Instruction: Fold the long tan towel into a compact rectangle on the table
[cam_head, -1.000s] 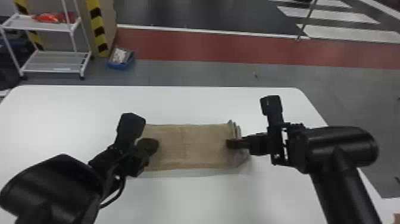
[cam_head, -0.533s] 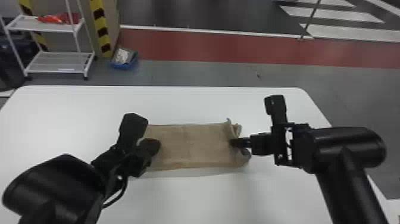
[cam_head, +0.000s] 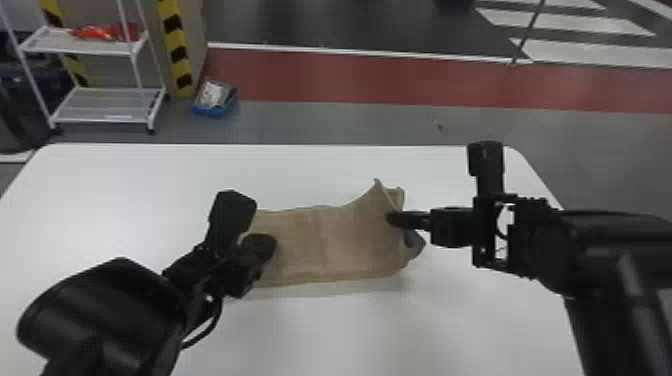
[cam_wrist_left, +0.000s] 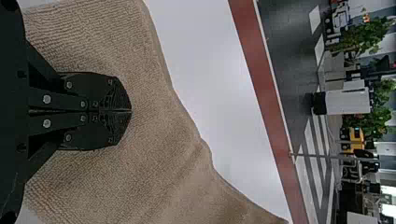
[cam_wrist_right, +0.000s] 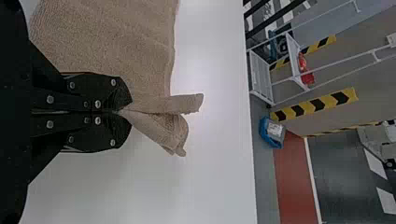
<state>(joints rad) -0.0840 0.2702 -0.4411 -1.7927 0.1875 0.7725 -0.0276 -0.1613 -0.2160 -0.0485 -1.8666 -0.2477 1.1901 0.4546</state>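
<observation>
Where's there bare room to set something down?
On the white table, behind the long tan towel, and in front, between the left black arm and right black arm. It's crowded at the towel's ends, by the left gripper and right gripper.

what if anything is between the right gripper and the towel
Nothing visible. The right gripper is already shut on the edge of the towel, which bunches into creases just past the grip, and no other thing lies between them.
</observation>
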